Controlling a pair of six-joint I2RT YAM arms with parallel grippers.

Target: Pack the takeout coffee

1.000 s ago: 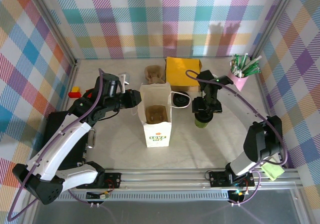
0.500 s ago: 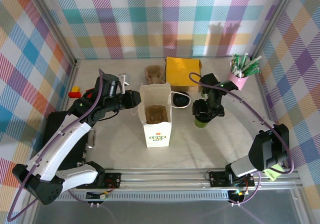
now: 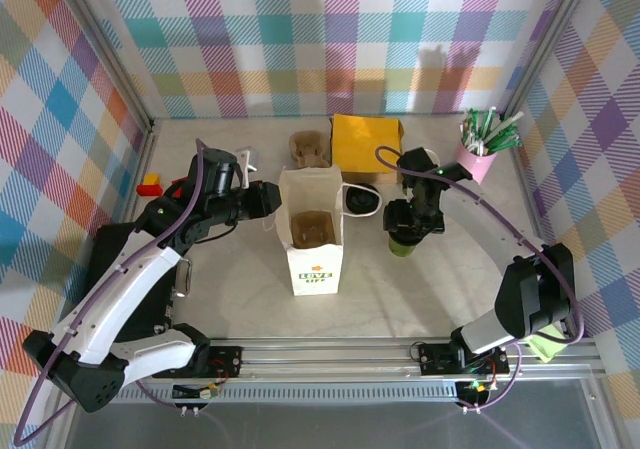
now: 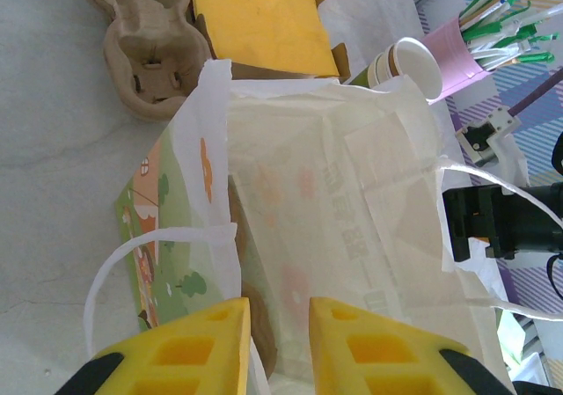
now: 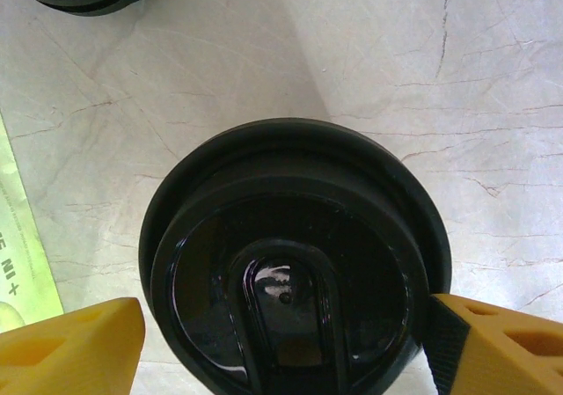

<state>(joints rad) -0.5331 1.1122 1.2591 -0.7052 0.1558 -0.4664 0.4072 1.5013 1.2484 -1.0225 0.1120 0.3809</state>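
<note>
Right pincer straddles coffee cup, fingers flanking lid; we cannot tell if squeezing. Cup stands on tabletop, between middle and right edge, near bag. Left pincer hovers part-open by bag rim; we judge it is there to steady mouth for loading.

Pastel plaid panels close in a pale, marbled worktop on three sides, with metal posts at the back corners. An aluminium rail edges the near side. The light is soft and even.

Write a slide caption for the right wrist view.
Right tool straddles the black lid of the takeout coffee.
</note>
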